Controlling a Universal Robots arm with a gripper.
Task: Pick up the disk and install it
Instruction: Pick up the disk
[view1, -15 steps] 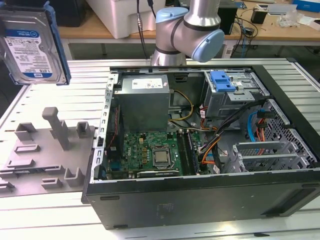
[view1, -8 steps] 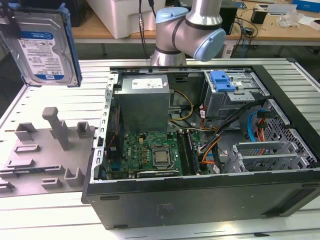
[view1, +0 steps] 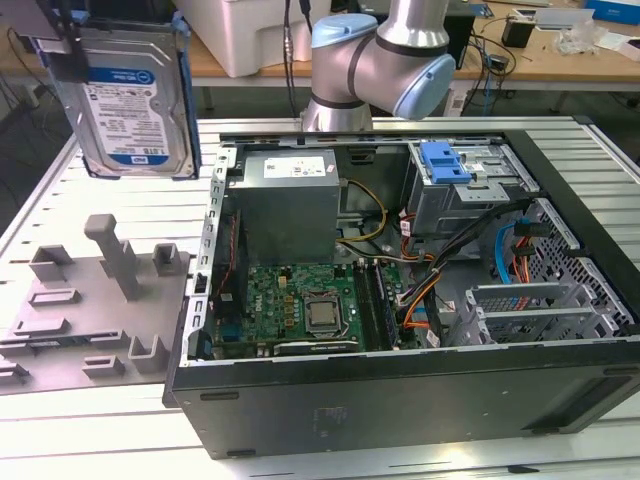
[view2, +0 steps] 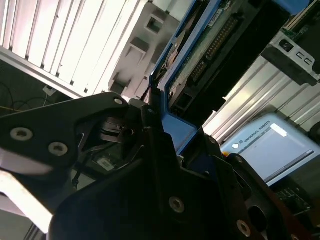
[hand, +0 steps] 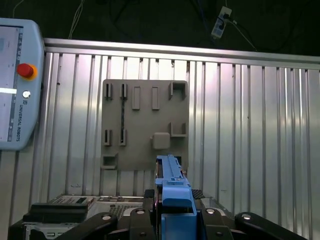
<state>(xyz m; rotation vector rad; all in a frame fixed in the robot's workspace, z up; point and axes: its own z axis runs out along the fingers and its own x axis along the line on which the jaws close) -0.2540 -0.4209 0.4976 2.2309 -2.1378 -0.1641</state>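
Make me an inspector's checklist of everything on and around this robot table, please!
Surface: slatted metal table, carrying a grey fixture plate and an open computer case.
Job's things: the disk is held up in the air at the exterior view's left, outside the case.
Clutter: a control tablet with a red button lies on the table.
Grippers: gripper shut on the disk, fingers either side of its blue bracket.
Cables: orange and yellow wires run inside the case.
Surroundings: the robot arm behind the case; wooden desks beyond.
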